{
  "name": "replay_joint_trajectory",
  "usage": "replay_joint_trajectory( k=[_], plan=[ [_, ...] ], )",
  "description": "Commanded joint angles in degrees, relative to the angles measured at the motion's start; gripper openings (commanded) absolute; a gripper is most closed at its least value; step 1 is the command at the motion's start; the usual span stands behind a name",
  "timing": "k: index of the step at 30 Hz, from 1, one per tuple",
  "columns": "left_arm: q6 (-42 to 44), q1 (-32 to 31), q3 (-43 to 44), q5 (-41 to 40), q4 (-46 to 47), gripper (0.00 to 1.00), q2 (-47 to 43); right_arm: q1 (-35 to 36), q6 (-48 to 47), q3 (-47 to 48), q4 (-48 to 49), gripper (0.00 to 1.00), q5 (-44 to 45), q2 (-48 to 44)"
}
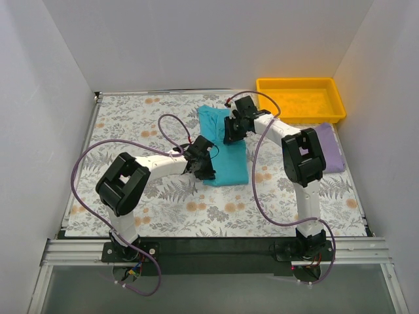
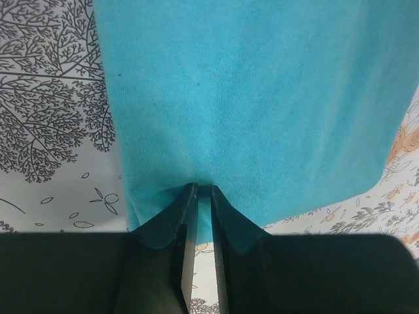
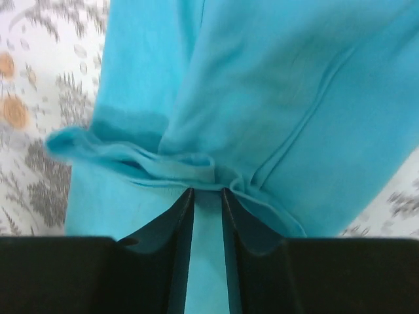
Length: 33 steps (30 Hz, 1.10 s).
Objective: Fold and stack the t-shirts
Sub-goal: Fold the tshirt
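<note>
Status: teal t-shirt lies mid-table on the floral cloth, long axis running away from me. By the look of it, it's already narrowed to a strip.

Left gripper is pinched on the near left edge, fingers almost together with a thin layer of cloth between them. Right gripper is letting go of a bunched seam or hem toward the far end. Several layers gather there, and I can't tell from the wrist view how many I actually held.

Lavender t-shirt sits at the right, just beside my right arm and near the yellow tray, apart from the teal one.

Step in hand, as I read it: a two-point fold of the teal shirt. To do it well:
- raise both pinches together and level, so the span between them is taut, not sagging
- lift only enough to clear the layer beneath, without dragging the rest across the table
- carry the held edge over and lay it on the opposite edge, edges lined up
- let go only once the cloth is flat down, then back off straight up so the fingers don't snag

Risk: the right pinch was on a wrinkled bunch and may land lumpy, so I'd plan a smoothing pass. Lavender one is already folded, so then stack.
</note>
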Motion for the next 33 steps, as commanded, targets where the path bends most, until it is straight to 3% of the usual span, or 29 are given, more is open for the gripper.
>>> replay_joint_trajectory(
  k=[1, 4, 8, 14, 19, 22, 27, 33],
  plan=[
    [0.5, -0.3, -2.6, -0.8, -2.1, 0.16, 0.0, -1.5, -1.9, 8.1, -0.1, 0.27, 3.0, 2.9],
    [0.1, -0.4, -3.8, 1.4, -2.3, 0.16, -1.0, -1.8, -1.5, 13.0, -0.9, 0.27, 3.0, 3.5],
    [-1.5, -1.0, -7.7, 2.9, -3.0, 0.16, -4.5, -1.6, -0.9, 10.8, -0.8, 0.31, -0.2, -2.0],
    [-6.1, -1.9, -14.7, 1.5, -8.3, 0.20, -16.2, -0.3, 2.6, -10.2, -0.8, 0.37, -0.9, -18.9],
    [-9.2, -2.2, -12.6, -2.6, -13.8, 0.52, -24.3, 2.4, 9.8, -31.4, -0.7, 0.45, 0.1, -34.7],
    [-10.6, -2.4, -11.7, -3.6, -16.7, 0.62, -27.7, 6.5, 14.3, -39.5, -0.6, 0.48, 3.5, -41.9],
    [-11.6, -2.4, -14.7, -5.3, -16.9, 0.68, -29.2, 13.1, 24.7, -47.3, 1.0, 0.50, 8.9, -47.1],
    [-11.9, -2.4, -16.5, -5.6, -13.8, 0.72, -24.6, 18.1, 29.6, -49.9, 3.2, 0.52, 14.0, -46.3]
  ],
)
